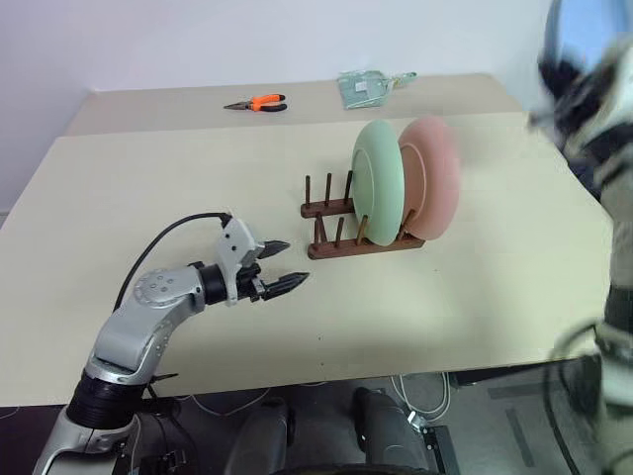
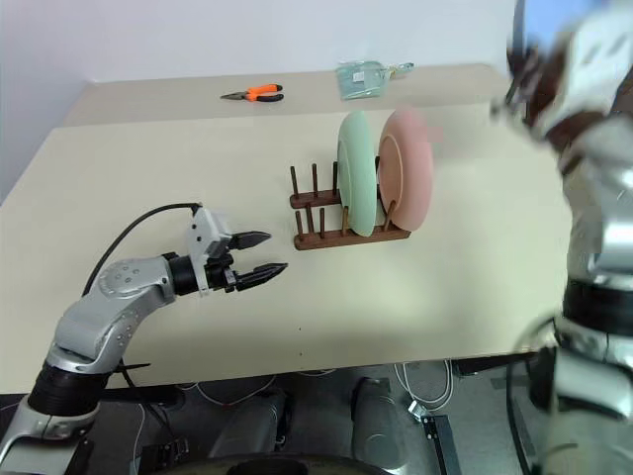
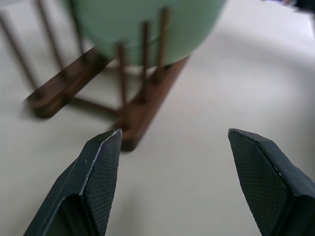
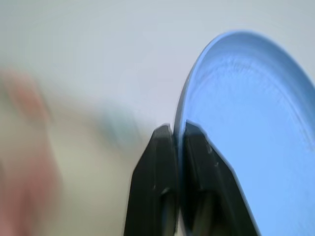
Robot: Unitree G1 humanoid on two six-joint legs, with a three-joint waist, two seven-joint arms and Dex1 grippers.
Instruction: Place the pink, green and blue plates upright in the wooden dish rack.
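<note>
The wooden dish rack [image 1: 341, 247] stands on the table, right of centre. The green plate [image 1: 376, 178] and the pink plate [image 1: 435, 178] stand upright in it side by side, pink on the right, with free pegs to their left. My left gripper [image 1: 294, 262] hovers low over the table, left of and nearer than the rack, pointing at it, open and empty. In the left wrist view, the rack [image 3: 142, 108] and green plate [image 3: 142, 19] sit just beyond its fingertips. The right gripper [image 4: 178, 129] is raised high at the right, shut on the rim of the blue plate [image 4: 256, 123].
Orange-handled pliers [image 1: 257, 102] and a clear packet [image 1: 368, 87] lie on the far part of the table [image 1: 148, 178]. Cables hang below the table's near edge [image 1: 415, 391].
</note>
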